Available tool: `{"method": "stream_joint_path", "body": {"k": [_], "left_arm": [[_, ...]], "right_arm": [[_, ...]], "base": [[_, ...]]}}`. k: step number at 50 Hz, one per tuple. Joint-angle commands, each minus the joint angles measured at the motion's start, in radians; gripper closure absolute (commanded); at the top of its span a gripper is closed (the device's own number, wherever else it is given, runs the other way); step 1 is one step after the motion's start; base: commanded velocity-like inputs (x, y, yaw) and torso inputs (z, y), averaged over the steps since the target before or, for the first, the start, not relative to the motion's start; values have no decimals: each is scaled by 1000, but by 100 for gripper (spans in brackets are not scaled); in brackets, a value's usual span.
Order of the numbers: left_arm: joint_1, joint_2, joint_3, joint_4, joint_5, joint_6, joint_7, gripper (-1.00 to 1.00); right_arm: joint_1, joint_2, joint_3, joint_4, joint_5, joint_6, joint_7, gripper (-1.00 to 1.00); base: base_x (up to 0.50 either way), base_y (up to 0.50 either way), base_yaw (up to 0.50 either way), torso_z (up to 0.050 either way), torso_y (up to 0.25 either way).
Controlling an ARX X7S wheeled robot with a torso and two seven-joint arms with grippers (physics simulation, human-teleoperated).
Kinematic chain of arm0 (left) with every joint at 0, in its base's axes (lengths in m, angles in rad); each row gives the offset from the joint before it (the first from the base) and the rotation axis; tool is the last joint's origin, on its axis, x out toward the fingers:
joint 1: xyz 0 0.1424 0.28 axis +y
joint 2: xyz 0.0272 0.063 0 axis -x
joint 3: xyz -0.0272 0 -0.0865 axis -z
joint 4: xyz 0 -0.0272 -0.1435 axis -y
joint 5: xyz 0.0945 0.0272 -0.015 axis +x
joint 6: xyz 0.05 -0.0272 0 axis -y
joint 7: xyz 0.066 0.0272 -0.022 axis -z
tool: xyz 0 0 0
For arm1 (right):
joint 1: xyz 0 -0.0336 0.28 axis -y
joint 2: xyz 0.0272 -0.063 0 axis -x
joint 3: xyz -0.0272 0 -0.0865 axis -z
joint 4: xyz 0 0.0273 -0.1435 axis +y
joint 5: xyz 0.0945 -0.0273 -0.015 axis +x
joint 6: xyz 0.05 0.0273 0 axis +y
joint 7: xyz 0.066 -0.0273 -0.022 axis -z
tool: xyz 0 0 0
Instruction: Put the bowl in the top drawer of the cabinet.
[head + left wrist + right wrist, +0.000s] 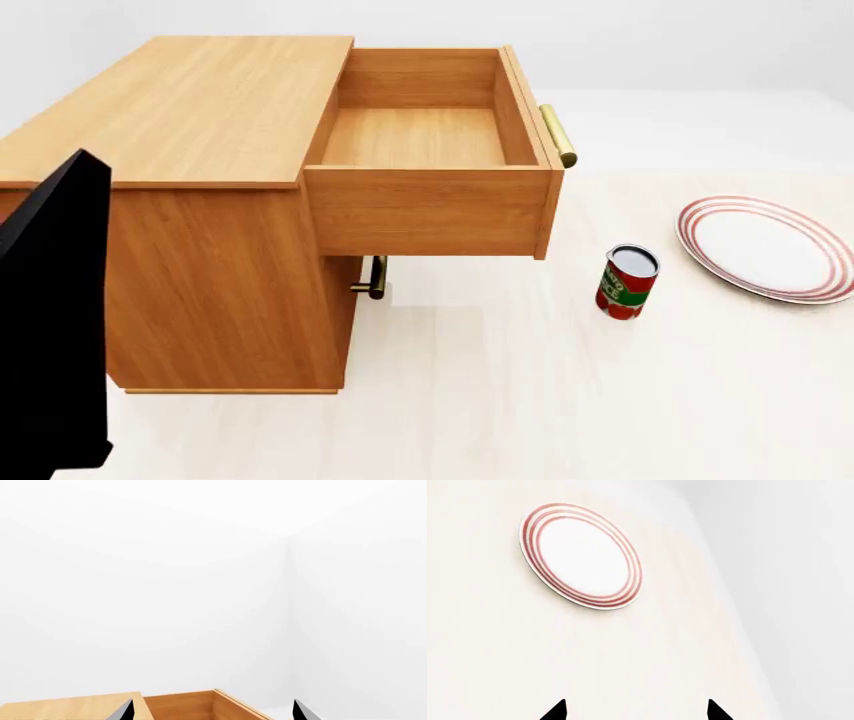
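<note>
The bowl shows in no view. The cabinet (187, 110) stands at the left of the head view, and its top drawer (427, 135) is pulled far out, showing only bare wood inside. The drawer's brass handle (558, 135) faces right. In the left wrist view my left gripper (213, 712) is open, with its two dark fingertips wide apart over the edge of the cabinet top (67, 709) and the drawer's inner corner (193, 706). My right gripper (635, 712) is open too, above bare floor, with nothing between its fingers.
A red can (627, 282) stands on the floor to the right of the drawer front. Further right lies a flat white plate with red rim rings (767, 247), also in the right wrist view (580, 555). The lower drawer's handle (374, 277) shows under the open drawer. A black arm part (54, 330) fills the lower left.
</note>
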Motion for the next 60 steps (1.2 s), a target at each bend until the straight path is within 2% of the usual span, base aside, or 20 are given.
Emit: {"method": "stream_joint_path", "body": {"k": [1, 11, 20, 37, 60], "left_arm": [[-6, 19, -21, -3, -30, -23, -21, -100], [-14, 32, -24, -6, -42, -39, -34, -100], [-17, 39, -27, -6, -59, -46, -49, -100], [-30, 53, -27, -13, -73, -62, -66, -100], [-23, 89, -43, -19, -80, -96, -72, -100]], "right_arm": [[-51, -45, -86, 39, -57, -47, 7, -100], [-37, -117, -169, 74, -99, -35, 18, -100], [-108, -110, -158, 88, -73, -50, 15, -100], [-135, -120, -194, 128, -87, -57, 9, -100], [-204, -149, -306, 313, -236, -266, -52, -100]], "base": [[0, 0, 0, 0, 0], [0, 0, 0, 0, 0], [0, 0, 0, 0, 0], [0, 0, 0, 0, 0], [0, 0, 0, 0, 0]]}}
